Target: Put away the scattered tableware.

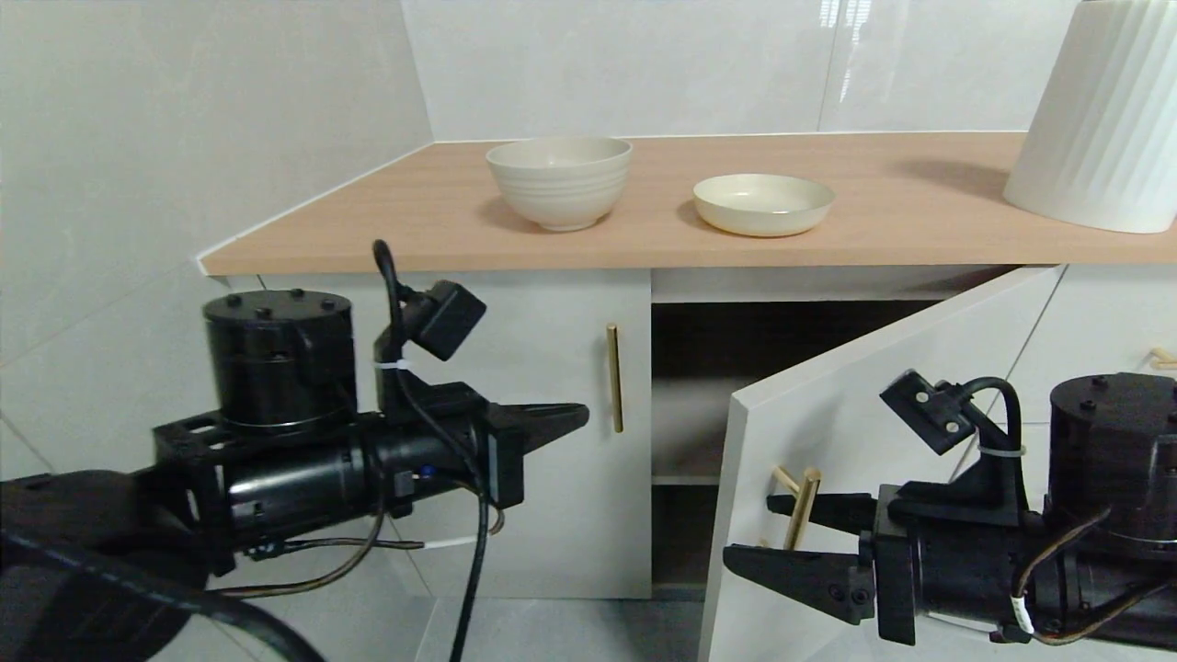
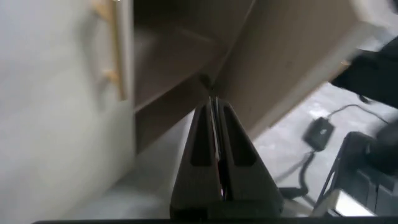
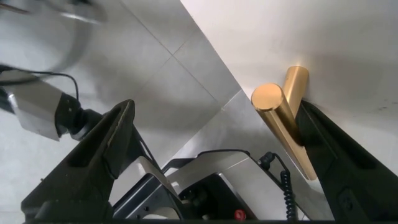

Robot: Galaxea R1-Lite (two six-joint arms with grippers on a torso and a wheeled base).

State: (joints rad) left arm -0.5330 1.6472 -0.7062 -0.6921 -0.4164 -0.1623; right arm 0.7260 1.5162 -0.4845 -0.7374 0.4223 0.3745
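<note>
Opening the cabinet door [image 1: 874, 368] is, I judge, the step in hand; right gripper [image 1: 754, 530], lower right, jaws spread astride its handle [image 1: 802, 506]; left gripper [image 1: 575, 418], centre left, jaws pressed together. Bowl [image 1: 559, 181] and plate [image 1: 763, 203] sit on the counter [image 1: 414, 221], upper centre; next, swing the door clear.

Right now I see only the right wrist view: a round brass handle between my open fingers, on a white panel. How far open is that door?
Observer: The white cabinet door is swung partly out, baring a white shelf inside.
Operator: What tableware is out?
Observer: A cream ribbed bowl and a cream shallow dish stand apart on the wooden countertop.
Operator: My other arm?
Observer: The left gripper is shut and empty, out in front of the closed left door.
</note>
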